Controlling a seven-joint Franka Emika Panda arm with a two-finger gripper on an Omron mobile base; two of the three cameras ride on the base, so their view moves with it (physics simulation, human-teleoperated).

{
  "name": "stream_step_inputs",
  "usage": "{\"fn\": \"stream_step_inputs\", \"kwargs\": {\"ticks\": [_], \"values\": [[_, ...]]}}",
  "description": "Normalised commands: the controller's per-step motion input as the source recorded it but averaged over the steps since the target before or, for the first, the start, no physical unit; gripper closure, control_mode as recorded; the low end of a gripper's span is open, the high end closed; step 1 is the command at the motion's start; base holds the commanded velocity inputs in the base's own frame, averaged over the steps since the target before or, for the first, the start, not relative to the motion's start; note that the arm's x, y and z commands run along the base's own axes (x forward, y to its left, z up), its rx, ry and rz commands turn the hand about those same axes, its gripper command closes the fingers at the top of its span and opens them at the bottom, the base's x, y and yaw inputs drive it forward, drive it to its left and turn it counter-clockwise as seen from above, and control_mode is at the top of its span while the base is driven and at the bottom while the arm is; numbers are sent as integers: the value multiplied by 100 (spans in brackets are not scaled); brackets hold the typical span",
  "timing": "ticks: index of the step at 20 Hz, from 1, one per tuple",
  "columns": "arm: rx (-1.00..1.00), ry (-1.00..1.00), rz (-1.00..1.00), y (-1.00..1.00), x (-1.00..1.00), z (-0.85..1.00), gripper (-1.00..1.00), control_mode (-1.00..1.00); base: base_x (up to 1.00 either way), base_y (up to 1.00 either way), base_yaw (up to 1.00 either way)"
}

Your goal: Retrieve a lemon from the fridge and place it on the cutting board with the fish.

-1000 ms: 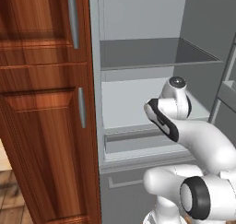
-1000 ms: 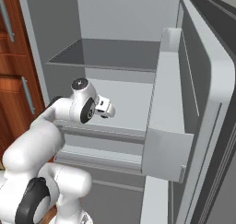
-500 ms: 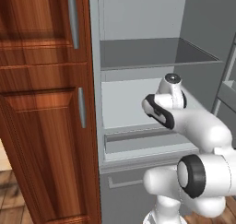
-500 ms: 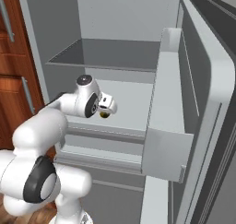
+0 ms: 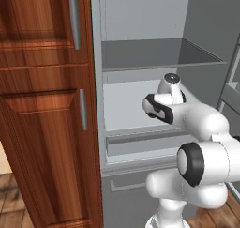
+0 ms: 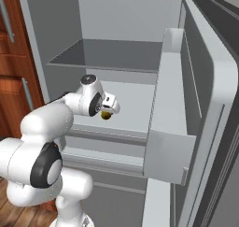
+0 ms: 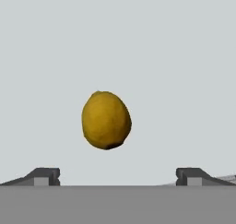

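Gripper gapes fully, holding nothing; the lemon lies just ahead, between its fingertips' lines, untouched.

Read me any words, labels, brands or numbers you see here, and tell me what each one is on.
There are none to read: the fridge, its shelves, the lemon, the wooden cabinets and the arm all show plain surfaces without any writing.

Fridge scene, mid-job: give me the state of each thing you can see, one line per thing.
fridge: door open, upper shelf bare.
lemon: lying loose on the lower fridge shelf, not gripped.
gripper: open, aimed at the lemon, fingers either side but not touching.
wooden cabinet: doors shut.
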Motion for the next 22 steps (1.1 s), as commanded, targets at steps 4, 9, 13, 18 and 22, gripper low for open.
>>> {"fn": "stream_step_inputs", "kwargs": {"ticks": [4,9,13,18,22], "values": [[0,0,4,0,21,-13,-100,-100,0,0,0],[1,0,2,0,11,-14,-100,-100,0,0,0],[1,1,3,0,23,-15,-100,-100,0,0,0],[0,3,0,0,20,-8,-100,-100,0,0,0],[0,2,0,0,18,-8,-100,-100,0,0,0]]}}
